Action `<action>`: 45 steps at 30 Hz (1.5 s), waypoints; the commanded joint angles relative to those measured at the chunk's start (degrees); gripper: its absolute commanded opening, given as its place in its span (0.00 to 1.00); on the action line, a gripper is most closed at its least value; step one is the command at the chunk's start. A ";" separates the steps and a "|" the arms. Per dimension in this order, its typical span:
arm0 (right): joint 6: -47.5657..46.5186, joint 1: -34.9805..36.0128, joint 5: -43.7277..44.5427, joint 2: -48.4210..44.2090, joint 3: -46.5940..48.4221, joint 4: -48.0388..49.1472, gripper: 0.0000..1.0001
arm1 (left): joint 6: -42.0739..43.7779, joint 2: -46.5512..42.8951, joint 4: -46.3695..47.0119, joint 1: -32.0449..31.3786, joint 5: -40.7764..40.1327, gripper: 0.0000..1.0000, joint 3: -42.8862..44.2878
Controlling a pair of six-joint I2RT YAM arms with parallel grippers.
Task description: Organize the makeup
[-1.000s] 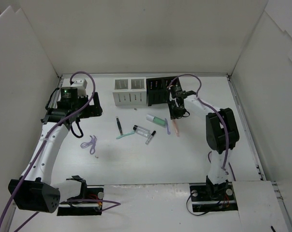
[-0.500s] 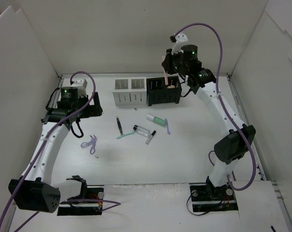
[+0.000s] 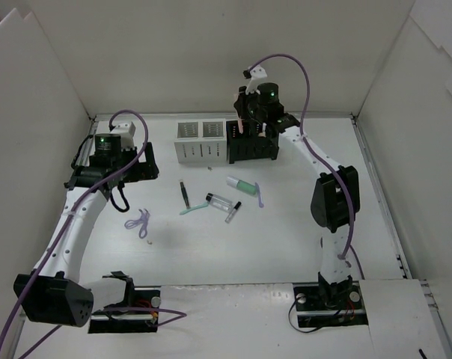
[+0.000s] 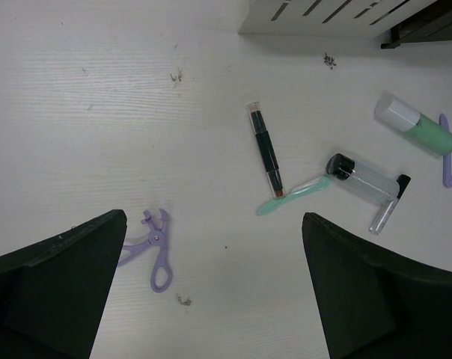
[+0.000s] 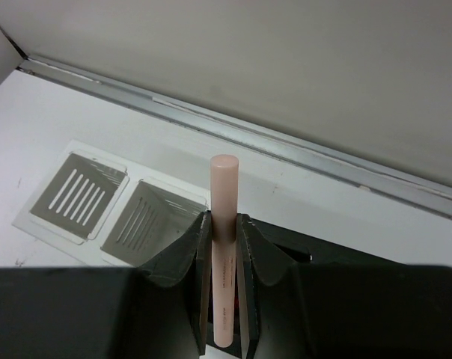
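Right end effector (image 5: pixel 224 299) shifted left, clamping pink stick (image 5: pixel 224 247) upright.

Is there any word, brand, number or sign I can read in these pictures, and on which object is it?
Pink stick held in the right claw: small dark print along its side, too blurred to read.
No other object shows any text.

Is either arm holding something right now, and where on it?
The right gripper pinches a pink stick around its upper half. The left gripper holds nothing.
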 commanded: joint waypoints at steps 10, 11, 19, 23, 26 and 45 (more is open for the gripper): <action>-1.09 0.62 6.09 4.43 -0.04 11.12 0.02 | 0.50 -0.61 2.94 0.42 0.68 1.00 0.73; -1.00 0.70 6.09 4.34 -0.48 11.12 0.02 | 0.50 -0.70 2.85 0.42 0.68 1.00 0.73; -1.26 1.58 6.44 -0.65 -6.98 12.00 0.25 | 0.50 -1.14 2.85 0.42 0.85 1.00 0.82; -1.79 2.37 6.88 -3.91 -11.72 12.00 0.41 | 0.50 -1.67 3.02 0.42 0.59 0.99 0.73; -2.32 3.07 8.11 -7.86 -14.72 11.21 0.50 | 0.50 -1.85 2.85 0.42 0.33 1.00 0.73; 32.74 12.29 31.57 -31.96 -39.50 -19.81 0.47 | 0.50 -4.92 2.67 0.42 0.50 0.99 0.99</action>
